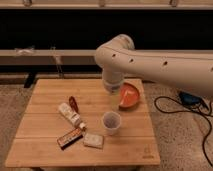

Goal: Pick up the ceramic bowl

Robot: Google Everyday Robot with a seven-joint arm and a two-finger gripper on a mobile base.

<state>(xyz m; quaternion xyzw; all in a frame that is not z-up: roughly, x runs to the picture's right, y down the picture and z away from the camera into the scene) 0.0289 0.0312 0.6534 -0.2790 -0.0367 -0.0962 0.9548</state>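
Note:
The ceramic bowl [131, 95] is shallow, round and orange-red with a lighter orange inside. It sits on the wooden table [45, 92] near the right edge, partly hidden on its left by the arm. My gripper [115, 102] hangs down from the white arm [150, 62], over the left rim of the bowl. A small translucent whitish cup [111, 123] stands just in front of the gripper and apart from the bowl.
A white bottle [69, 115], a small dark red item [73, 103], a brown snack bar [70, 137] and a flat white packet [94, 140] lie left of the cup. Black cables [172, 107] lie on the floor at the right. A low rail runs behind the table.

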